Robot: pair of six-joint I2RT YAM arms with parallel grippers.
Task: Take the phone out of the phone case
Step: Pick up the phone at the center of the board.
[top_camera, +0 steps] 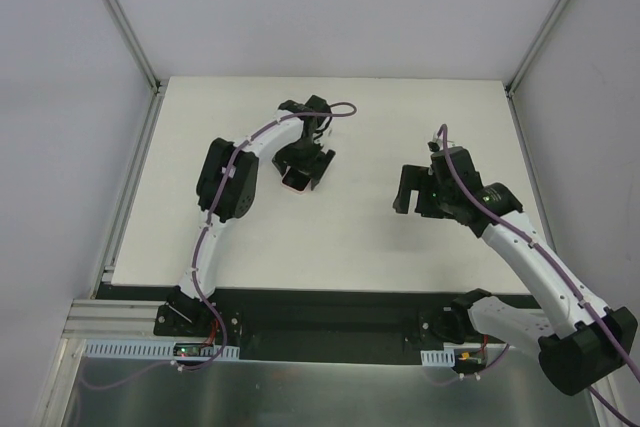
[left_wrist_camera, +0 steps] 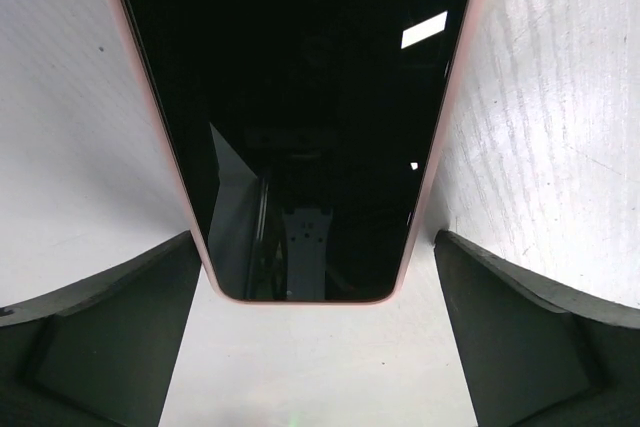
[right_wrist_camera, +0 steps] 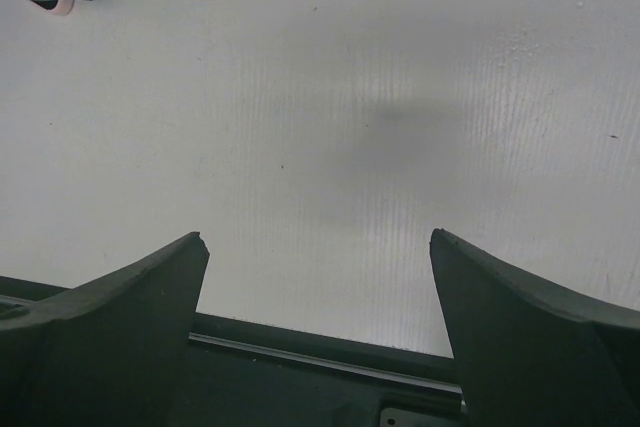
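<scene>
- Item under inspection: the phone lies flat on the counter, screen up, towards the far side and left of centre.
- The phone case is fitted. A pink rim runs unbroken round the near end of the phone and up both long sides of the dark screen. No corner shows lifted or peeled.
- Left arm: it reaches to the far centre-left and its left jaws hang directly over the phone.
- The left jaws stand wide open. In the left wrist view the two fingers flank the near end of the phone, one on each side. Bare counter shows between only the right-hand finger and the pink rim; the left-hand finger meets the rim, but there is no grip.
- Right arm: its right jaws are right of centre, well apart from the phone and over bare counter.
- The right jaws are also wide open and hold nothing. The white surface and the dark strip past its edge show between them.
- Progress, as judged: nothing of the task is complete. The phone sits fully in its case and neither arm has hold of it.
- Outstanding, as judged: secure the cased phone, free the rim at an edge or corner, then separate phone from case.
- The left side appears positioned for the first grasp. The right has yet to approach.
</scene>
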